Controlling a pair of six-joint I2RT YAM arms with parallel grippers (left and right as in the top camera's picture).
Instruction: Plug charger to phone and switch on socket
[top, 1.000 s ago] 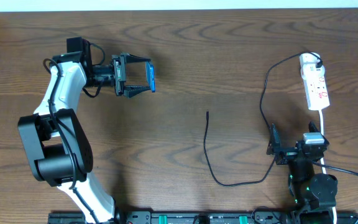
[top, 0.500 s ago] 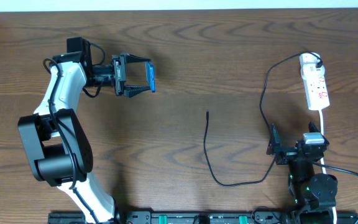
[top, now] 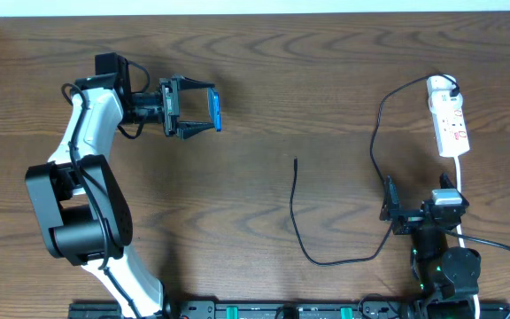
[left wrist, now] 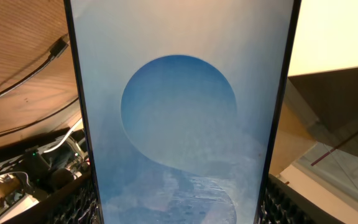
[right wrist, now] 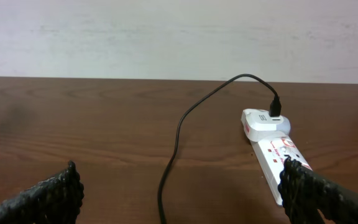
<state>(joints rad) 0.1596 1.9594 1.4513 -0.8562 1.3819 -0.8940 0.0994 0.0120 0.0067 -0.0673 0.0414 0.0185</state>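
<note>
From above, your left end effector (top: 209, 108) is clamped on the slim phone (top: 216, 110) with the bright blue screen. The long thin black charger cable (top: 295, 213) lies on the brown wooden surface (top: 264, 53), well apart from the phone, to its right and closer to you. Its small tip (top: 296, 160) points straight away from you. Your right end effector (top: 390, 208) holds nothing, so I think it should fetch the tip.

In the left wrist view, the phone fills the picture between the black pads (left wrist: 82, 205).

In the right wrist view, the black fingers (right wrist: 48, 196) are wide apart. The long white socket strip (right wrist: 278, 155) sits ahead to the right, with the black plug (right wrist: 275, 112) in it.
</note>
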